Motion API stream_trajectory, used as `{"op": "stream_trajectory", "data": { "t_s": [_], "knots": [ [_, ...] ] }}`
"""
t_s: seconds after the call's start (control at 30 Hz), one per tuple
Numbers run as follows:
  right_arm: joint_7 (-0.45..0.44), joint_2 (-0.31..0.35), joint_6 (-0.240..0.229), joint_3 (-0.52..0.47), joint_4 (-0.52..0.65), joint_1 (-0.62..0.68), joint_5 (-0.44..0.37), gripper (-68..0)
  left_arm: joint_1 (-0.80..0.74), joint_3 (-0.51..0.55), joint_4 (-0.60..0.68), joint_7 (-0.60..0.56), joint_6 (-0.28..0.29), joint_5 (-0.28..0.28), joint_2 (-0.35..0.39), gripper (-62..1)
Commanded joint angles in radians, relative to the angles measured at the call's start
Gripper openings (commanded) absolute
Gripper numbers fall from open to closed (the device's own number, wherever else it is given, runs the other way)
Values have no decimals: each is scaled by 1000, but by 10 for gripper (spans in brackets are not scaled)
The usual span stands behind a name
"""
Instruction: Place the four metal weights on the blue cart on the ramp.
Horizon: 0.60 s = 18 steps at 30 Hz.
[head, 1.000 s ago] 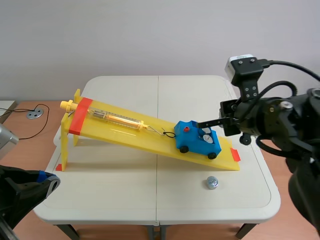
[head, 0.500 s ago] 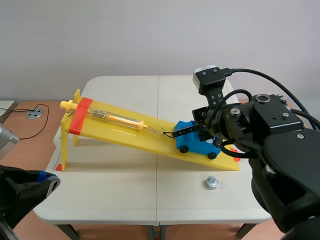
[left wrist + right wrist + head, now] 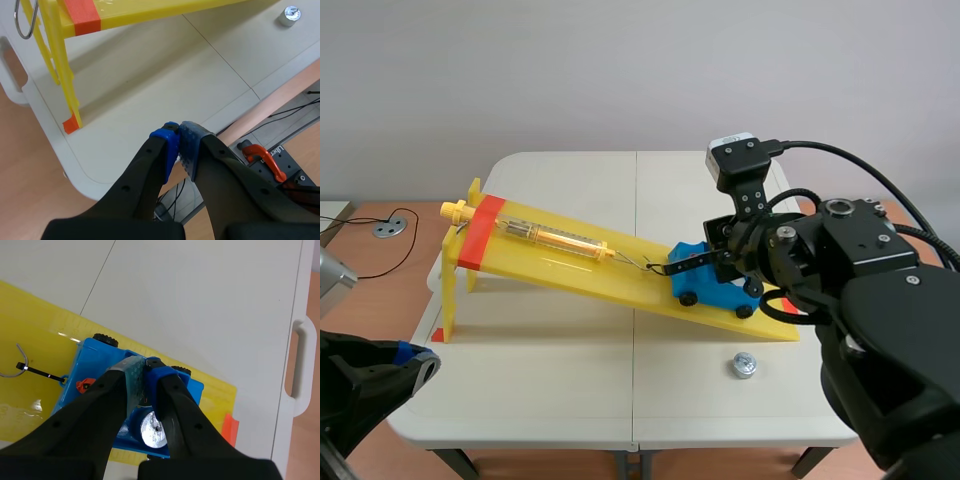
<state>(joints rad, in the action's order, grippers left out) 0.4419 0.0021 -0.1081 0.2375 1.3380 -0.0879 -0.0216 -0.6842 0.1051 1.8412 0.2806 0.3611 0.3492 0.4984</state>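
Right gripper, fingers together on nothing, hung over the cart on the ramp with a loaded weight just beneath, while a loose weight waited on the table nearby, not yet loaded.

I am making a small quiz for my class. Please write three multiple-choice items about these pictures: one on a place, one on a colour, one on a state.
1. Where does the loose weight lie?
A. on the floor
B. on the table, near the low end of the ramp
C. on a chair
2. What colour is the ramp?
A. yellow
B. green
C. white
3. How is the left gripper?
A. wide open
B. holding a cable
C. shut on nothing
Key: B, it rests on the table; A, its board is yellow; C, its pads meet.
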Motion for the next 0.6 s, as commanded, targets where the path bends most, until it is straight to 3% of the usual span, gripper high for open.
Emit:
{"op": "stream_trajectory", "data": {
  "t_s": [0.0,0.23,0.33,0.43,0.57],
  "knots": [
    [-162,-16,59,-11,65,-114,11,-627,9,17,74,-96,31,74,-21,-569],
    [-150,-13,59,-16,81,-114,10,-474,9,17,74,-96,31,74,-21,-569],
    [-118,3,59,-31,141,-108,-10,-467,9,17,74,-96,31,74,-21,-569],
    [-55,35,54,-53,227,-98,-79,-455,9,17,74,-96,31,74,-21,-569],
    [13,92,-6,-97,346,-40,-163,-455,9,17,74,-96,31,74,-21,-569]
  ]
}}
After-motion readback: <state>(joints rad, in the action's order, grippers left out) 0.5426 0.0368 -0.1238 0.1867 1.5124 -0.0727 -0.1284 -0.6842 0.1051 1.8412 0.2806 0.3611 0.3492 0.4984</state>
